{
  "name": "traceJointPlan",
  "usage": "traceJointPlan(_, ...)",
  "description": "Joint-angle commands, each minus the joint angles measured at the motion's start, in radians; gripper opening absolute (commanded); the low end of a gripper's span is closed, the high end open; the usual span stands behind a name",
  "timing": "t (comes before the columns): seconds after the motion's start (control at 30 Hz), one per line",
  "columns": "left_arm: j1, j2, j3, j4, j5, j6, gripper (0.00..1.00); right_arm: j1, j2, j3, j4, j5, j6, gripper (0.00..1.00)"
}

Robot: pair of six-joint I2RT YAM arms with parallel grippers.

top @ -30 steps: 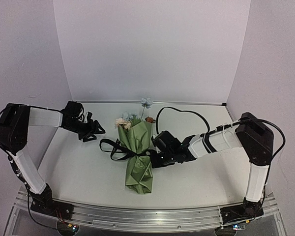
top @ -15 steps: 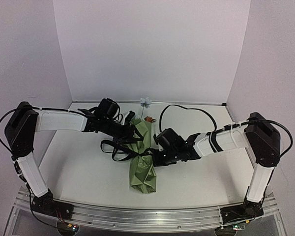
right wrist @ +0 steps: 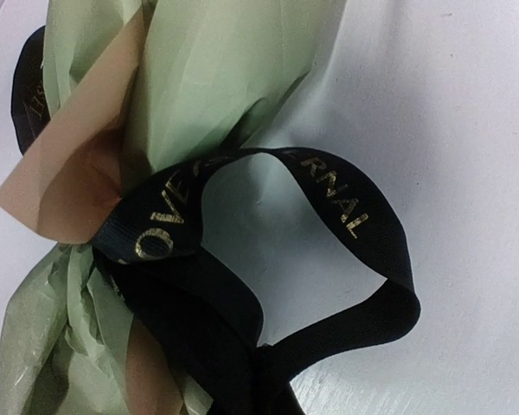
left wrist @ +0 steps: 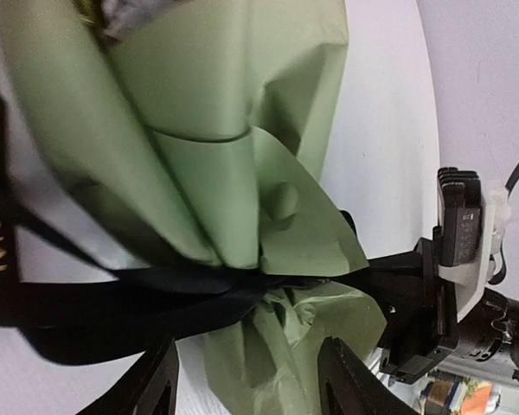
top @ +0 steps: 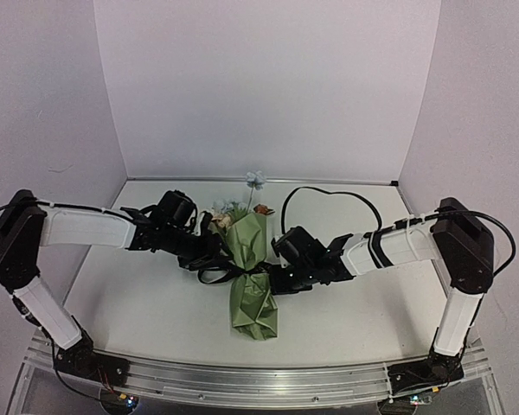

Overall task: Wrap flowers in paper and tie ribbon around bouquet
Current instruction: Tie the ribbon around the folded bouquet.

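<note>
The olive-paper bouquet (top: 249, 259) lies mid-table (top: 138, 303), blooms (top: 258, 180) toward 12 o'clock, its black ribbon (right wrist: 346, 207) cinched round the waist, where the right gripper (top: 277, 278) at 3 o'clock pinches the ribbon's loop and the left gripper (left wrist: 246, 393) at 9 o'clock holds its fingers parted astride the wrap.

The bouquet (top: 253, 259) lies flat, its olive-green paper (left wrist: 199, 130), tan inside, cinched at the waist by looped black gold-lettered ribbon (right wrist: 337, 203); pale flowers (top: 227, 213) show at its far end.
</note>
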Motion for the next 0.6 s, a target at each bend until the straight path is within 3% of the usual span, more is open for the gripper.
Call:
traceJointPlan(0.0, 0.007, -0.174, -0.162, 0.016, -0.203, -0.249, 0.54, 0.001, -0.051, 0.008, -0.025, 0.002, 0.012, 0.0)
traceJointPlan(0.23, 0.007, -0.198, -0.27, 0.093, -0.227, -0.368, 0.52, 0.006, -0.06, 0.012, -0.049, 0.009, 0.018, 0.0)
traceJointPlan(0.5, -0.004, -0.088, -0.201, 0.133, -0.202, -0.339, 0.53, 0.017, -0.081, -0.015, -0.056, 0.032, 0.023, 0.0)
traceJointPlan(0.57, -0.004, -0.078, -0.188, 0.116, -0.215, -0.334, 0.49, 0.018, -0.082, -0.016, -0.056, 0.032, 0.024, 0.0)
